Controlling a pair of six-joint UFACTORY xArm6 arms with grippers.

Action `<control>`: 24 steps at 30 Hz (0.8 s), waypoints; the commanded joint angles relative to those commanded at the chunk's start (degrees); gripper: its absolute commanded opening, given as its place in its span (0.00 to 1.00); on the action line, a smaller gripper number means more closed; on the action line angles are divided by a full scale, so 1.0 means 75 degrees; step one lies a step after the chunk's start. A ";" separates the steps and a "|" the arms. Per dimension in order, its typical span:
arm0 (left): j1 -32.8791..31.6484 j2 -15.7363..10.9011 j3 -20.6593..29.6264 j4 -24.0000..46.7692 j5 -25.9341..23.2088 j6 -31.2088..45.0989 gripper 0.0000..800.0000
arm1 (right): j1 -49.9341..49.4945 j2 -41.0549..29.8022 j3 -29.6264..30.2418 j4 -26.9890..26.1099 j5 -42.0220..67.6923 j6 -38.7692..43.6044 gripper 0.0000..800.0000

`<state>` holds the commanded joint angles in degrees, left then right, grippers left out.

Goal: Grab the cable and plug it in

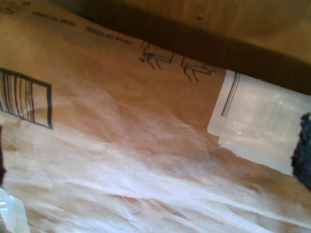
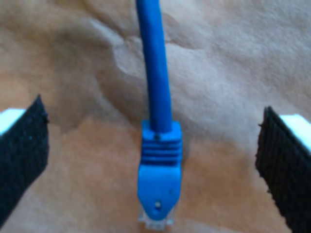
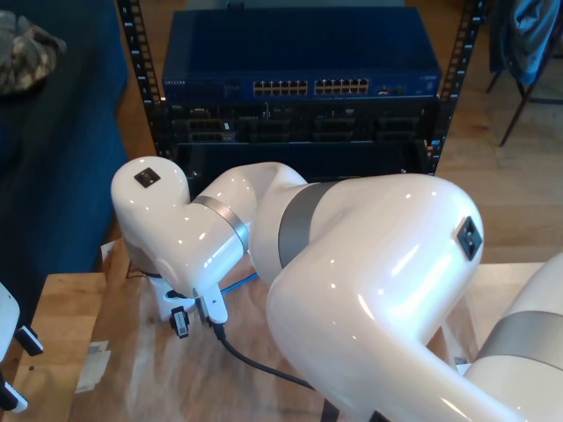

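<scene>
Second gripper [image 2: 155, 141] open, astride blue Ethernet cable [image 2: 154, 63] | light, limp cord; rigid boot [image 2: 160, 160] best hold | first gripper: open

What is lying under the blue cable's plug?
Crumpled brown paper lies under the cable and its plug. What the paper covers is hidden. My second claw is open around the plug.
</scene>
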<state>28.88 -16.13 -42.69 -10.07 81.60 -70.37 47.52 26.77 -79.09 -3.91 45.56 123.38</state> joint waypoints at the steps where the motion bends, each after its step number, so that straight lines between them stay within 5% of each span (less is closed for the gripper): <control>1: 0.0000 0.0000 0.0000 -0.0012 -0.0012 0.0000 1.00 | -0.0012 0.0000 0.0012 0.0000 0.0000 0.0012 0.74; 8: 0.0000 0.0000 0.0000 -0.0012 0.0000 0.0000 1.00 | -0.0012 0.0000 0.0047 -0.0023 0.0012 0.0012 0.61; 14: 0.0000 0.0000 0.0000 -0.0012 0.0000 0.0000 1.00 | -0.0012 0.0000 0.0047 -0.0035 0.0000 0.0035 0.29; 16: 0.0000 0.0000 0.0000 -0.0012 0.0000 0.0000 1.00 | 0.0000 -0.0012 0.0047 -0.0059 0.0000 0.0035 0.05; 20: -0.0070 -0.0012 -0.0199 -0.0070 0.0023 0.0000 1.00 | -0.0035 -0.0234 0.0129 -0.0141 0.0047 0.0023 0.02; 24: -0.0305 -0.0059 -0.0527 -0.0680 0.0117 0.0023 1.00 | -0.0586 -0.1547 0.0903 -0.0105 0.0445 0.0035 0.02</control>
<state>26.59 -16.57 -46.65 -15.16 82.48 -70.20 43.12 15.16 -72.32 -4.70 48.90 123.65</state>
